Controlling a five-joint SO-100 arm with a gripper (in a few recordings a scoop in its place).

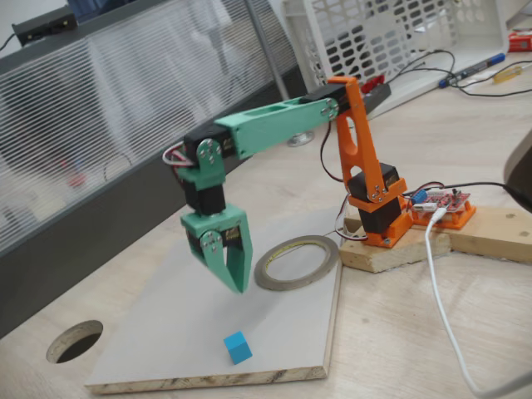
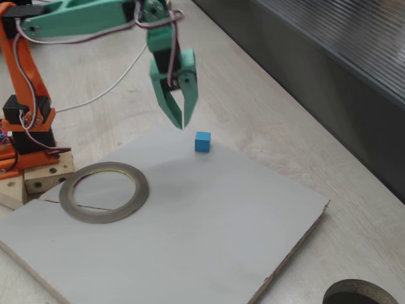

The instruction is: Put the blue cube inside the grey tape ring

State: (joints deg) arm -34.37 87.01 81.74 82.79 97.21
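No legible text, label, brand, number or sign appears in either fixed view. The red circuit board (image 1: 449, 202) beside the arm's base carries markings too small to read. The pens (image 1: 474, 70) at the table's far edge show no readable print.

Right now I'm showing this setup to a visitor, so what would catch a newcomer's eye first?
Probably the green gripper, hanging shut and pointing down above the pale board. Next, the blue cube alone on the board near its front edge in a fixed view. Then the grey tape ring lying flat by the orange arm base, nothing inside it.
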